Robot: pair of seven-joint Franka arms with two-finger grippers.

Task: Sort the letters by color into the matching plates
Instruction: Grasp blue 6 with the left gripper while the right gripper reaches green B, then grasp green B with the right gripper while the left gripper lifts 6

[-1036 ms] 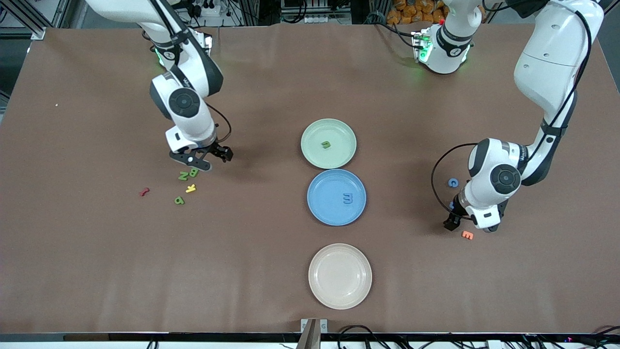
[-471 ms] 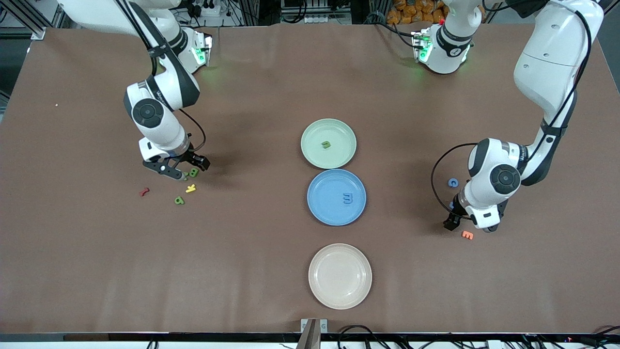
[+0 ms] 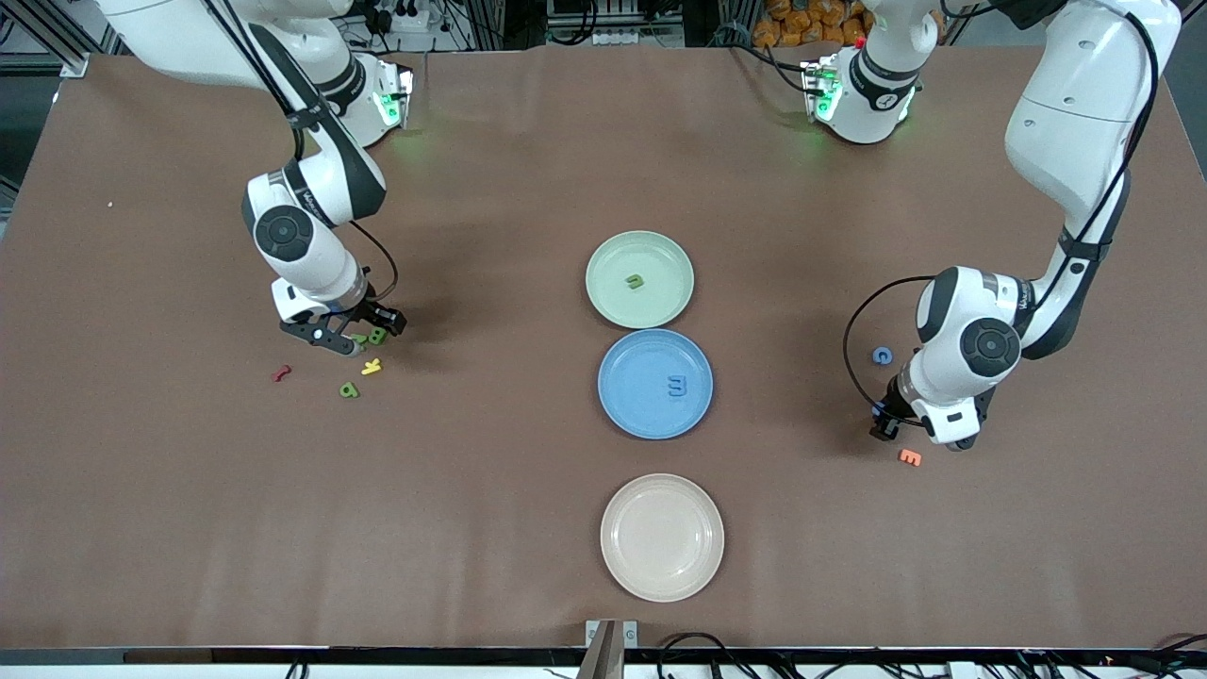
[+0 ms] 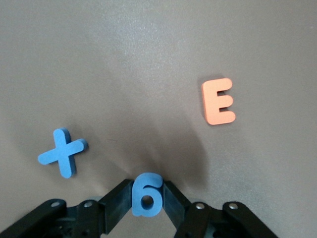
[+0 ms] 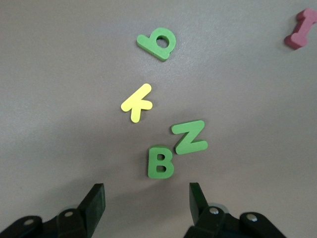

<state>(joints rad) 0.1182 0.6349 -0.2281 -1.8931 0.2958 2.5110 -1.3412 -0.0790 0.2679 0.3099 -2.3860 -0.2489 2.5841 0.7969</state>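
My left gripper (image 4: 146, 192) is shut on a blue 6 (image 4: 147, 194), low over the table near the left arm's end (image 3: 884, 426). A blue X (image 4: 63, 152) lies beside it, and a blue C (image 3: 882, 356) lies farther from the front camera. My right gripper (image 5: 147, 191) stands open, low over a green B (image 5: 161, 161) and a green Z (image 5: 189, 136). A green b (image 5: 157, 43) lies nearer the front camera. The pale green plate (image 3: 660, 253) holds one green letter (image 3: 635, 281). The blue plate (image 3: 630, 363) holds one blue letter (image 3: 677, 385).
An orange E (image 4: 218, 101) lies close to the left gripper. A yellow K (image 5: 136, 102) and a red letter (image 5: 299, 29) lie among the green ones. A beige plate (image 3: 662, 538) sits nearest the front camera, in line with the other two plates.
The left gripper has shut on the blue 6. The right arm moved toward its own end of the table, down over the green B and Z.
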